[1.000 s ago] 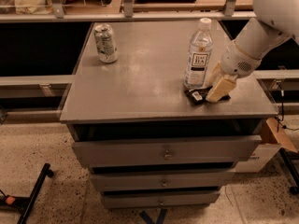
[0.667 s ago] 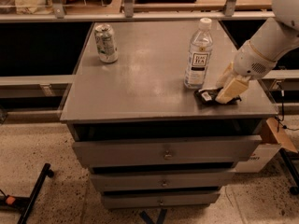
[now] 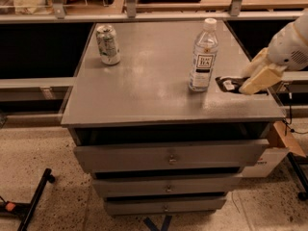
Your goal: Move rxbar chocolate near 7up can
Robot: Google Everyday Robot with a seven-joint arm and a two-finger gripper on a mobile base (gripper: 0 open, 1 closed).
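The rxbar chocolate (image 3: 229, 84), a flat black wrapper with a white patch, is at the right edge of the grey cabinet top (image 3: 154, 90), just right of the water bottle. My gripper (image 3: 245, 81) comes in from the right and is shut on the bar's right end, holding it low over the surface. The 7up can (image 3: 108, 44) stands upright at the far left of the top, well away from the bar and the gripper.
A clear plastic water bottle (image 3: 203, 57) stands upright between the bar and the can. The cabinet has drawers (image 3: 171, 155) below, the top one slightly out. A cardboard box (image 3: 281, 138) sits at the lower right. A shelf rail (image 3: 144, 17) runs behind.
My gripper has moved to the right and a little back, and the rxbar chocolate has moved with it, away from the water bottle's base. The can and bottle have not moved.
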